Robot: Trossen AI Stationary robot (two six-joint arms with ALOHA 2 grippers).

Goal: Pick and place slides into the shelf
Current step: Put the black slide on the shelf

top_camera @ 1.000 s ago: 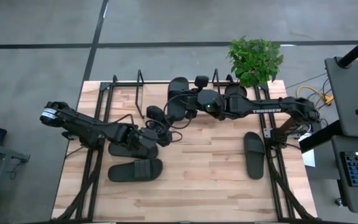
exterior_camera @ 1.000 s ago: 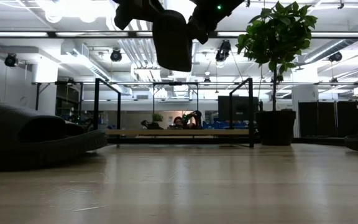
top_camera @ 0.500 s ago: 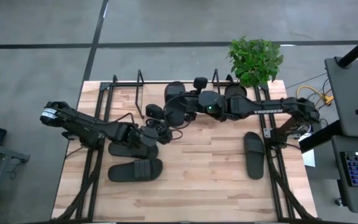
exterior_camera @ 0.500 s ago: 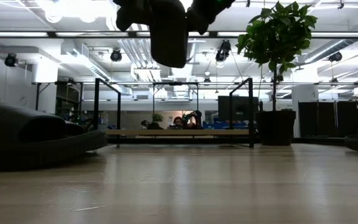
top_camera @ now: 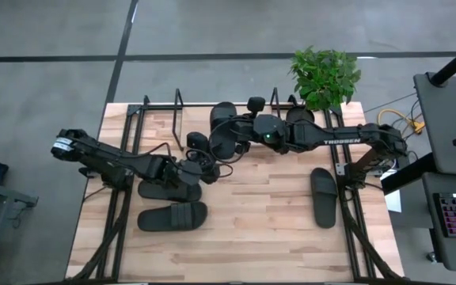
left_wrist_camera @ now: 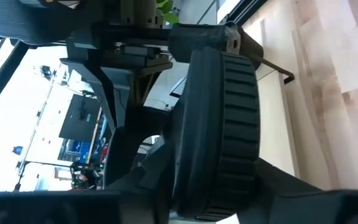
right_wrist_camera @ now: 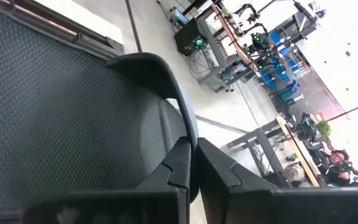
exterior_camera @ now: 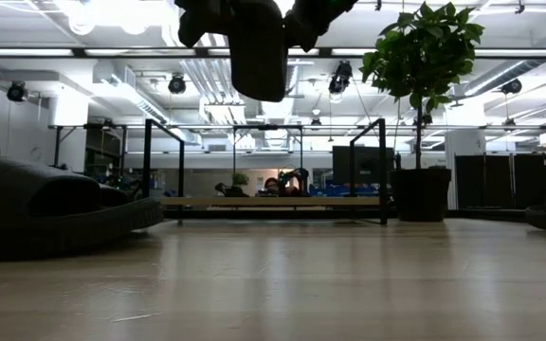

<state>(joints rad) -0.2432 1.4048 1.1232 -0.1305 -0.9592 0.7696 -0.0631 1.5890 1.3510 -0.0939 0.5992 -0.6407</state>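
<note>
Black rubbery slide (top_camera: 222, 136), ribbed strap & pebbled oblong sole, is pinched at its strap edge by right gripper (top_camera: 234, 142), held above wire shelf (top_camera: 178, 101). Left gripper (top_camera: 190, 168) is seen beside the same slide (top_camera: 165, 188) above the wood-plank table (top_camera: 260, 229); fingers are partly open; whether they are moving can't be told.

Right arm (top_camera: 347, 141) lettering: "TROSSEN" in white capitals along the dark link, seen in the high view, roughly at 2 o'clock from the table's middle.
Left arm: no readable marking.
Slides: no readable brand or number.
Shelf: no label legible.
Room beyond the table in the low view: no sign can be read.
Wrist views: no text can be made out.
</note>
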